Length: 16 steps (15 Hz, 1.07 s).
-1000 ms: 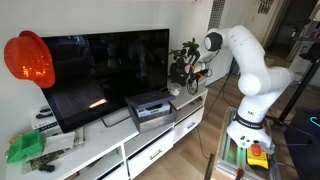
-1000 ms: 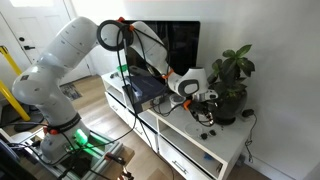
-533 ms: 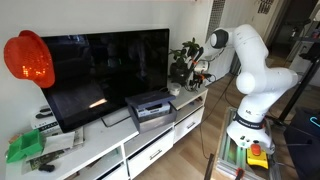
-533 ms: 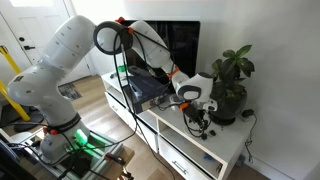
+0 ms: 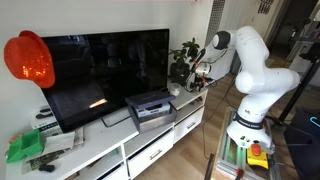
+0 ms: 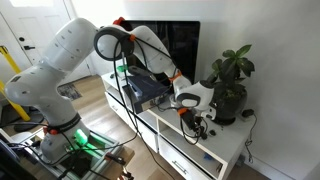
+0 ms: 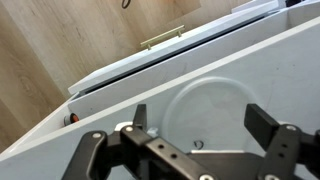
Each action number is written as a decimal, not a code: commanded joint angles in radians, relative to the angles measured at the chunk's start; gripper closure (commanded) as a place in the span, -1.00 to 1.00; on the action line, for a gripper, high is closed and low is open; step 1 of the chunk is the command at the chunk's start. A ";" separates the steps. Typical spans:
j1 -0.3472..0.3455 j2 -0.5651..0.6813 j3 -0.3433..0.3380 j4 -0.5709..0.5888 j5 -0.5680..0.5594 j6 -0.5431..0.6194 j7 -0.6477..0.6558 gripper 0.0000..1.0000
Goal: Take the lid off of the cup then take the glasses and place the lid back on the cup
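In the wrist view my gripper [image 7: 200,118] is open, its two dark fingers [image 7: 262,122] standing on either side of a round whitish lid-like disc [image 7: 205,95]. The disc lies flat on the white cabinet top [image 7: 110,110], and I cannot tell whether the fingers touch it. In both exterior views the gripper [image 5: 204,78] [image 6: 196,122] hangs low over the cabinet's end, in front of the potted plant. A small whitish cup [image 5: 175,90] stands beside the plant. Small dark items [image 6: 211,131], perhaps the glasses, lie by the gripper, partly hidden.
A dark-leaved potted plant [image 6: 232,75] stands just behind the gripper. A large TV [image 5: 105,65] and a grey box-shaped device [image 5: 150,108] fill the cabinet's middle. The cabinet's front edge and drawers [image 7: 150,55] are close to the disc. The floor lies below.
The gripper has moved down towards the cabinet top and a little towards the cabinet's front edge. Its jaws stay open.
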 commanded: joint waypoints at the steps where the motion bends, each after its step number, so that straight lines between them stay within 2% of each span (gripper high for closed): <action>1: 0.000 0.016 0.002 0.004 0.011 0.011 0.006 -0.61; 5: 0.002 0.036 -0.004 0.015 0.011 0.015 0.020 -0.03; 7: 0.003 0.042 -0.008 0.019 0.009 0.012 0.030 -0.03; 8: 0.005 0.045 -0.011 0.020 0.008 0.009 0.035 0.26; 13: 0.005 0.059 -0.021 0.033 0.005 -0.001 0.052 0.93; 16: 0.002 0.059 -0.023 0.038 0.007 -0.001 0.058 1.00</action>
